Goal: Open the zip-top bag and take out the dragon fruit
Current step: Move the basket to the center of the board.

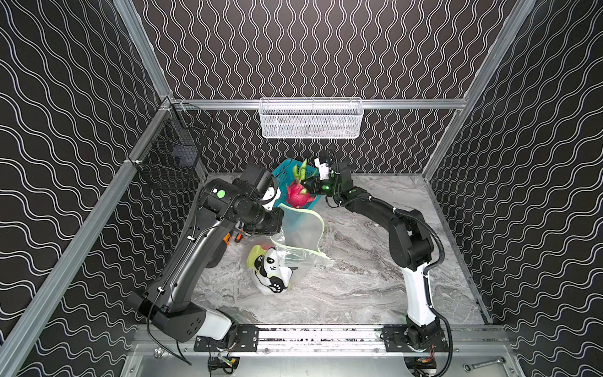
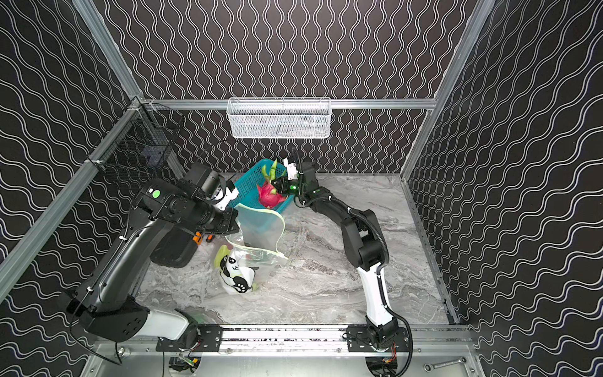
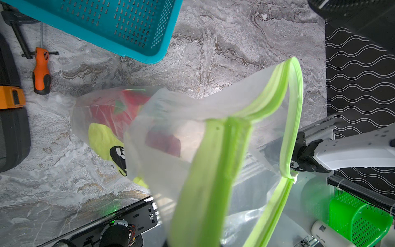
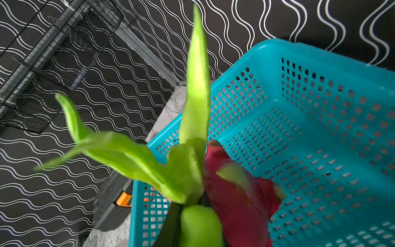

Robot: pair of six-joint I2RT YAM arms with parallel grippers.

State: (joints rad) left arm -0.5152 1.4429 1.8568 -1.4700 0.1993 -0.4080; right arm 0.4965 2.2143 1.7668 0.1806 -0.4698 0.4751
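Our right gripper (image 1: pixel 310 185) is clamped on the dragon fruit (image 1: pixel 296 194), just above frame centre over the teal basket (image 1: pixel 283 172). Our left gripper (image 1: pixel 279 212) pinches the bag (image 1: pixel 301 228) by its green strip, we judge to hold its mouth open.

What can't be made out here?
Left end effector: jaws hidden beneath its wrist in both top views, behind the zip-top bag in the left wrist view.
Red patch, print or contents: blurred by plastic.
Right end effector: grip point covered by the dragon fruit in the right wrist view.
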